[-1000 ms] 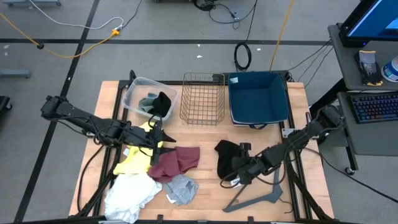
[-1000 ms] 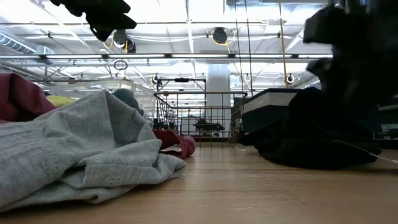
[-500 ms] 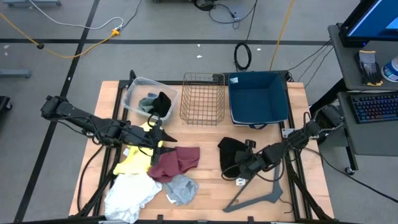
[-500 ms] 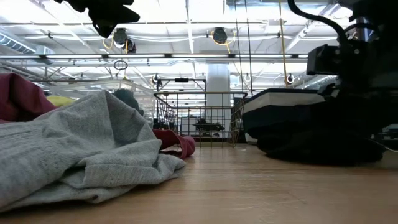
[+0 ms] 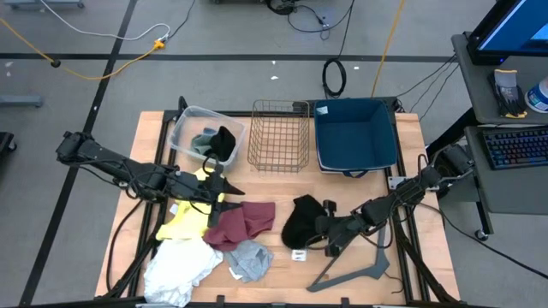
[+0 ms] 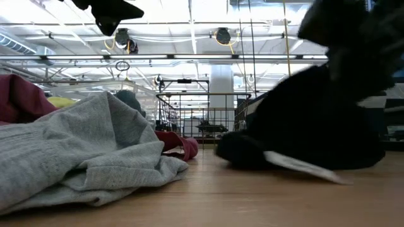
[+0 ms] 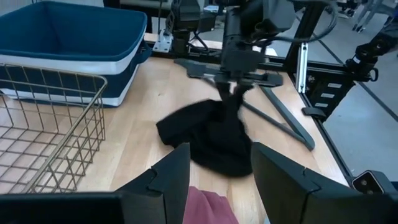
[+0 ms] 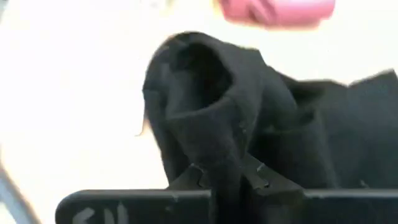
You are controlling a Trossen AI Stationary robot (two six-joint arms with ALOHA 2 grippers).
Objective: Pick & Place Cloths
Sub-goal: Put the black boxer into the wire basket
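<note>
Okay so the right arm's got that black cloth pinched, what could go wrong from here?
Two risks, as I judge them. The right gripper pinches only a narrow fold of the black cloth, so the cloth may slip free when lifted. The grey hanger bar lies close beside that arm, so a swing could knock it. The left gripper hangs over the yellow cloth.

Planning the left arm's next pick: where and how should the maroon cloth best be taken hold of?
Probably from above, pinching the raised fold at the maroon cloth's bare edge nearest the black cloth. Its other side overlaps the yellow cloth, beneath the left gripper.
</note>
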